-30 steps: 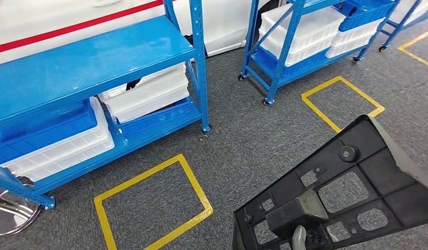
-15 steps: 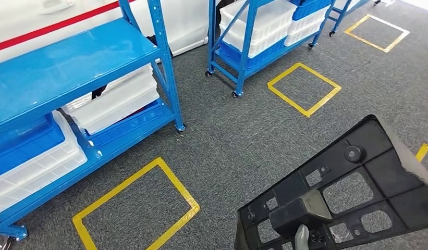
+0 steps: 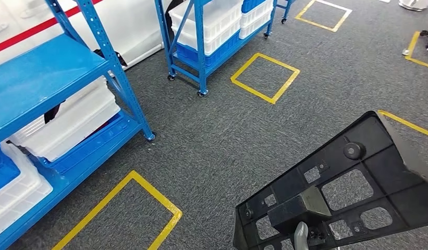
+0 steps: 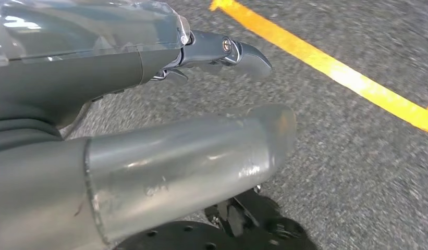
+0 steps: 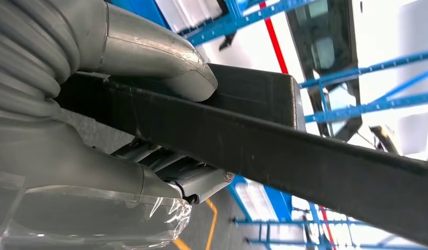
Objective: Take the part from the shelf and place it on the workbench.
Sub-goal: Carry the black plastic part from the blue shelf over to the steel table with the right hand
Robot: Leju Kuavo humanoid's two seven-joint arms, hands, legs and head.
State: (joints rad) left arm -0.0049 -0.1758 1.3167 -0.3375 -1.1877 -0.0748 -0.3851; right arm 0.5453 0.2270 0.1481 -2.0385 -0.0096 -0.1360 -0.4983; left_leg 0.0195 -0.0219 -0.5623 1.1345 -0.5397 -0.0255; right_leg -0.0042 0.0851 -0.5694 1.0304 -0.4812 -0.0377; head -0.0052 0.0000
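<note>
Camera swung right: blue shelves [image 3: 55, 99] slid leftward, though the black part [image 3: 337, 192] sits unchanged, cut off at the head view's lower edge. Right hand [image 5: 123, 130] has thumb and fingers [image 5: 196, 182] clamped on its edge. Left hand [image 4: 164, 135] hangs over grey carpet [image 3: 222, 135], fingers apart, holding nothing. White bins [image 3: 71, 122] fill the shelves; yellow floor squares [image 3: 265, 77] nearby.
</note>
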